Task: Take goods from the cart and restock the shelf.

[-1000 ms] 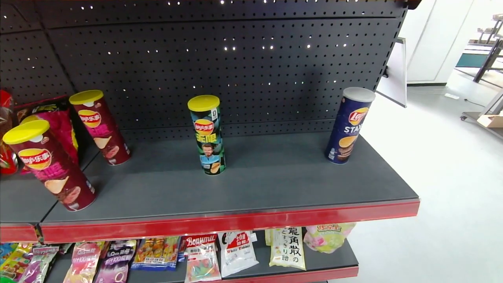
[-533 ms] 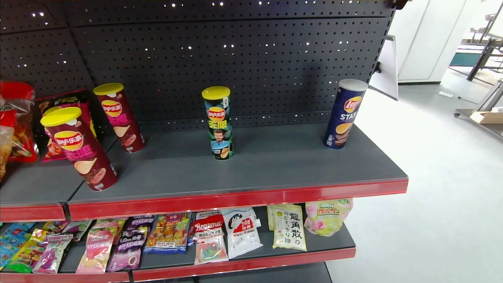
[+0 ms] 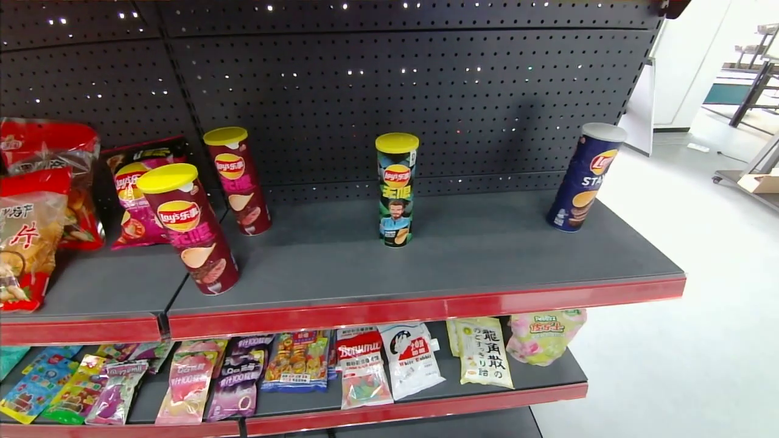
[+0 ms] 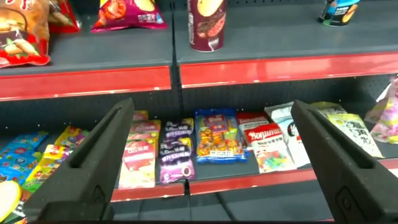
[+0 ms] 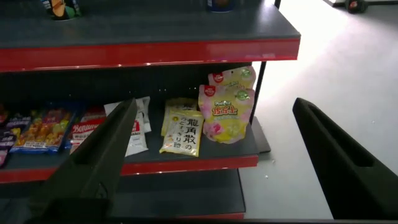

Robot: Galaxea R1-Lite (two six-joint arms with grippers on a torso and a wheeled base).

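The dark upper shelf [image 3: 487, 249] with a red front edge carries two maroon chip cans with yellow lids [image 3: 188, 228] [image 3: 237, 179], a green-black can [image 3: 396, 188] in the middle and a navy can [image 3: 584, 176] at the right end. My left gripper [image 4: 214, 168] stands open and holds nothing, facing the lower shelf's candy packets [image 4: 214, 137] below the front maroon can [image 4: 206, 23]. My right gripper [image 5: 217, 165] is open too, with nothing between its fingers, in front of a pink-green bag [image 5: 227, 112] and a yellow-white bag [image 5: 183, 134] on the lower shelf.
Red snack bags [image 3: 30, 207] and a magenta bag [image 3: 137, 194] crowd the upper shelf's left section. The lower shelf [image 3: 365, 365] is lined with packets. Wide gaps lie between the cans. Open grey floor [image 3: 700, 243] lies to the right, with a low trolley [image 3: 748, 176] farther off.
The head camera has moved: the whole shelf now sits farther right in view, with more of the left section and the lower shelf showing. The cans themselves have not moved.
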